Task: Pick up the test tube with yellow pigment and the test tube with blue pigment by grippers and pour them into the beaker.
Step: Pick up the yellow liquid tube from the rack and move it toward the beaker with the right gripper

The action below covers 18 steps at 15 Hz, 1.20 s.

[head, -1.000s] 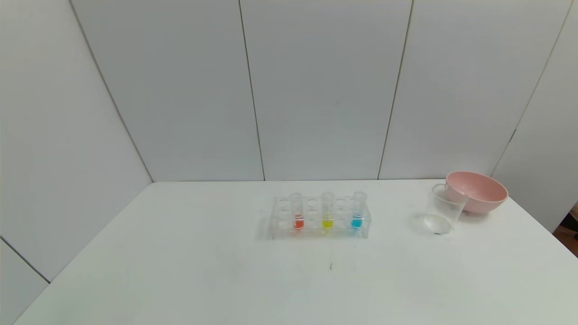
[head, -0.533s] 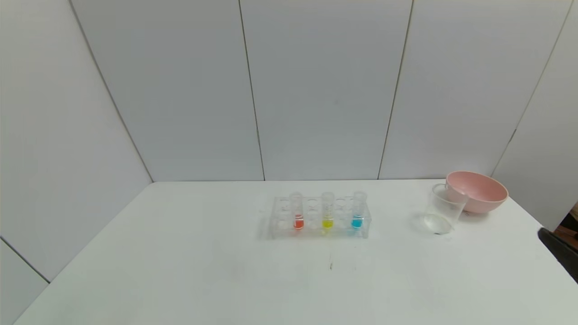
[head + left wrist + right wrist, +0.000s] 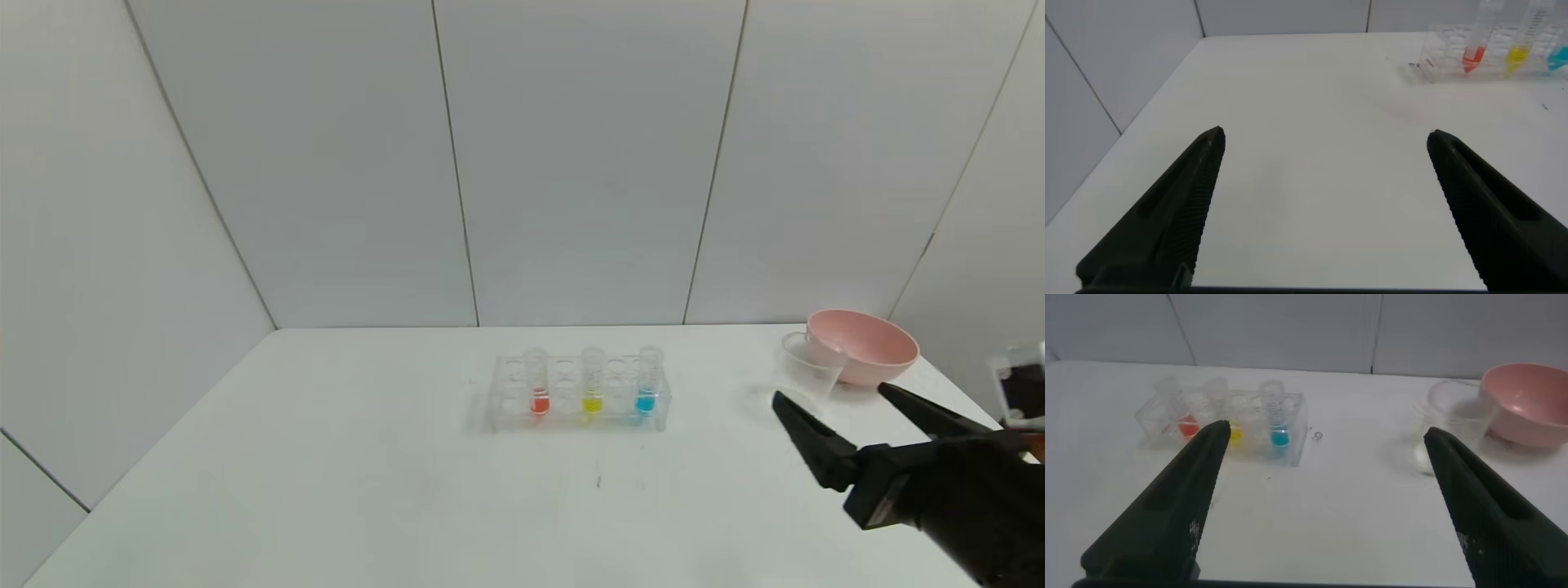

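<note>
My left claw (image 3: 1323, 143) hangs spread wide over the bare left part of the white table (image 3: 326, 490), holding nothing. At the table's middle stands the clear rack (image 3: 578, 394) with three upright tubes in a row: the red tube (image 3: 537, 382), the yellow tube (image 3: 592, 381), then the blue tube (image 3: 647, 380). To the right, my right claw (image 3: 833, 400) is well above the table with its jaws as wide as they go, empty, just in front of the beaker (image 3: 808, 365). The beaker stands right beside the pink bowl (image 3: 865, 346).
</note>
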### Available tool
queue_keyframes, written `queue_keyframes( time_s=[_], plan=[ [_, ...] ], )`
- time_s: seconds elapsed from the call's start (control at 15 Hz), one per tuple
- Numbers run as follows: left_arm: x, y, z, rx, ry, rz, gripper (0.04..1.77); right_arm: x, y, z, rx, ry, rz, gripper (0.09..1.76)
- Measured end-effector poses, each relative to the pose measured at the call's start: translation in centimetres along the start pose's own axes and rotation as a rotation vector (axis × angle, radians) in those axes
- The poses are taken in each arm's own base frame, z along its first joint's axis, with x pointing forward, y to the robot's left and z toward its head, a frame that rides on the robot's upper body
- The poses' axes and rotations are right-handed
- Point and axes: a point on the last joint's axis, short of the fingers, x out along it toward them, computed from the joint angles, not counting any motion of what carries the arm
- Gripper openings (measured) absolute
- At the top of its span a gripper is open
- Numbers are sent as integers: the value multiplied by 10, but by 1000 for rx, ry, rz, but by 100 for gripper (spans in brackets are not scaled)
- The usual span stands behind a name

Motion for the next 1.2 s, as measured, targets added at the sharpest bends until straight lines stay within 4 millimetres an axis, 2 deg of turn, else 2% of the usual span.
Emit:
queue_keyframes(
  time_s=[0.2, 0.47, 0.87, 1.2],
  plan=[
    [0, 0, 0, 0, 0, 0, 176, 6, 47, -7, -5, 15, 29, 171],
    [0, 0, 0, 0, 0, 0, 176, 19, 87, -30, 33, 60, 68, 171],
    [0, 0, 0, 0, 0, 0, 176, 49, 121, -78, 36, 70, 44, 171],
    [0, 0, 0, 0, 0, 0, 176, 67, 135, -94, -21, 107, 24, 171]
  ],
)
